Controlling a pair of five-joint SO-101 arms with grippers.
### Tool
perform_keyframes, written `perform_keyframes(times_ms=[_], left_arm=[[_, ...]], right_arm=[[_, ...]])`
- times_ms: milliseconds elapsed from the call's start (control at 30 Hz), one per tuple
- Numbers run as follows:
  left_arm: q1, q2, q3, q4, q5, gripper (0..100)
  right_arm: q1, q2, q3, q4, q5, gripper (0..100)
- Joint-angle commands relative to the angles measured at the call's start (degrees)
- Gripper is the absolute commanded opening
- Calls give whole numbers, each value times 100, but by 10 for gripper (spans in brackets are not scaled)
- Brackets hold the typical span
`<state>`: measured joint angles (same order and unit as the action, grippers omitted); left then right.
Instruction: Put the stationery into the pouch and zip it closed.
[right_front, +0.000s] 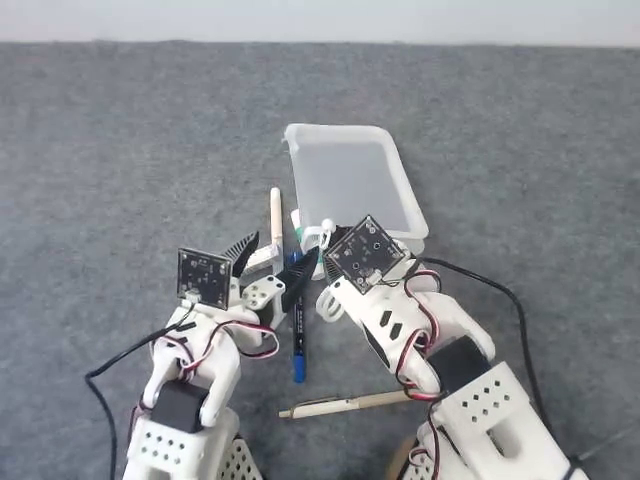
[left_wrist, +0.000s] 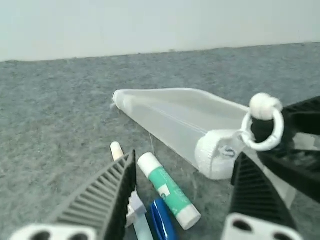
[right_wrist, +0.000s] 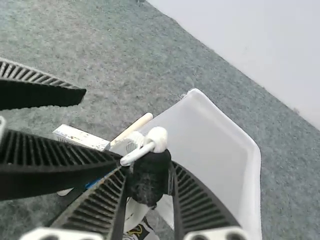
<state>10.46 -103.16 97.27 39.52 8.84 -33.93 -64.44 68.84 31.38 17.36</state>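
Note:
The translucent white pouch lies flat on the grey carpet, its zipper end toward the arms. My right gripper is shut on the zipper pull, whose white ring and bead stick out above the fingers. My left gripper stands open just left of it, over a green-and-white glue stick. A blue pen and a cream pen also lie under the left gripper. A small white eraser rests beside them. A beige pen lies near the front, by the right arm's base.
Grey carpet covers the whole table, with open room to the left, right and beyond the pouch. A pale wall rises behind the far edge. Black cables trail from both arms near the front.

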Motion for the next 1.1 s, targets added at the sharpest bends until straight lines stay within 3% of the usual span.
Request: perform_keyframes(times_ms=[0, 867, 1067], left_arm=[[-35, -114, -66, -193, -44, 290], [-62, -105, -259, -79, -44, 246], [202, -105, -620, 545, -44, 246]], right_arm=[[-31, -242, -88, -13, -79, 6], [-31, -242, -79, -13, -79, 6], [-31, -242, -88, -13, -79, 6]])
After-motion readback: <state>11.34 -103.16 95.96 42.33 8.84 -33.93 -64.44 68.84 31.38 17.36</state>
